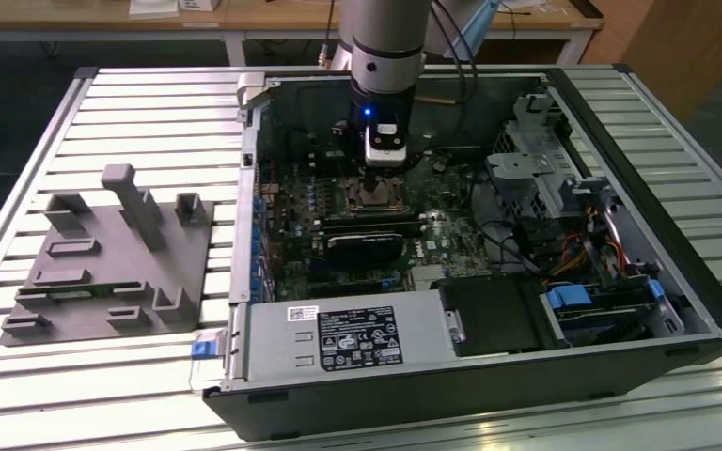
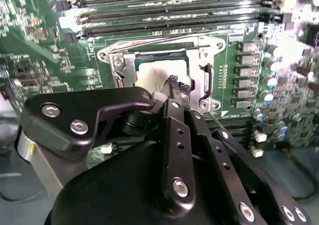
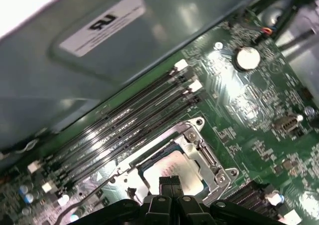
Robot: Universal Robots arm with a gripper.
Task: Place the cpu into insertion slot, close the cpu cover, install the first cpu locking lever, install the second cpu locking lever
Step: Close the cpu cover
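Slatted metal forms the worktop (image 1: 148,113), on which an open computer case (image 1: 694,301) is laid on its side. A grey fixture (image 1: 110,254) is set beside it at the exterior view's left. Inside the case, the arm (image 1: 384,47) is held upright over the middle of the green board (image 1: 292,230), directly above the slot (image 1: 374,193). A labelled silver box (image 1: 336,338) is seen at the near edge of the case, well apart from the arm.

In both wrist views the cpu (image 2: 149,75) (image 3: 184,168) is seen seated flat in the slot, its pale face showing through the square opening of the cover (image 2: 127,68) (image 3: 197,140). The cover appears to be lowered around the cpu, though this cannot be told for certain. The jaws are closed together with nothing gripped between them. Their ribbed fingertips (image 2: 175,85) (image 3: 168,181) are held at the cpu's face, on it or just above. Long memory slots (image 2: 174,16) are ranged just beside the slot.
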